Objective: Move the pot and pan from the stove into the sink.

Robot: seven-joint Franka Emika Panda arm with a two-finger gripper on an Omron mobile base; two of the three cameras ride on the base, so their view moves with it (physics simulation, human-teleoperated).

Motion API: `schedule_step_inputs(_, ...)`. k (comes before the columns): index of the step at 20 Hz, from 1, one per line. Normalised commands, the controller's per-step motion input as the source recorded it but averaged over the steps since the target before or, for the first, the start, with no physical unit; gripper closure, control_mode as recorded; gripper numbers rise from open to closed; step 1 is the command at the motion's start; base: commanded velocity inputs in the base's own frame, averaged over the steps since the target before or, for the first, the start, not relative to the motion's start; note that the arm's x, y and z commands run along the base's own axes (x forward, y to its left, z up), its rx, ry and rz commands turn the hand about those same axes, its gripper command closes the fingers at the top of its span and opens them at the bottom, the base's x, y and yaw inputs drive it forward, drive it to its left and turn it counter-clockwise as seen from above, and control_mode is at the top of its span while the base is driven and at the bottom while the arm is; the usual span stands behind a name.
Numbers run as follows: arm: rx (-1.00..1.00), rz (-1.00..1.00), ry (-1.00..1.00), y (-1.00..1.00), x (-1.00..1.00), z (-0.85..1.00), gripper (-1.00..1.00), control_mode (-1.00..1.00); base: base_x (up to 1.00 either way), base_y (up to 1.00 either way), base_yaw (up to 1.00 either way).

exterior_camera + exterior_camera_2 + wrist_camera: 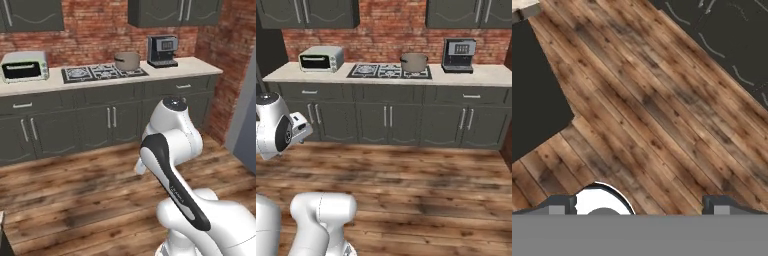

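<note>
The beige pot (127,61) (414,62) stands on the right side of the black stove (97,73) (381,71), which is set in the counter against the brick wall. The pan and the sink are out of view. My arm is folded in the foreground, well back from the counter, with the hand pointing down at the wooden floor. In the hand view my gripper (642,204) is open, its fingertips (562,203) far apart with floorboards and a white round part between them.
A toaster oven (25,66) (321,58) sits left of the stove and a coffee machine (162,51) (458,55) to its right. Dark grey cabinets (107,120) (388,117) run under the counter. Wooden floor (642,110) lies between me and them. A dark block (532,90) stands nearby.
</note>
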Motion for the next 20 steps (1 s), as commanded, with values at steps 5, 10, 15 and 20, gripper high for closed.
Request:
schedule_step_inputs(5,0.00,0.00,0.00,0.00,0.00,0.00,-1.00,1.00,0.87,0.05,0.00)
schedule_step_inputs(10,0.00,0.00,0.00,0.00,0.00,0.00,-1.00,1.00,0.87,0.01,0.00)
schedule_step_inputs(15,0.00,0.00,0.00,0.00,0.00,0.00,-1.00,1.00,0.89,0.03,0.00)
schedule_step_inputs(20,0.00,0.00,0.00,0.00,0.00,0.00,-1.00,1.00,0.88,0.05,0.00)
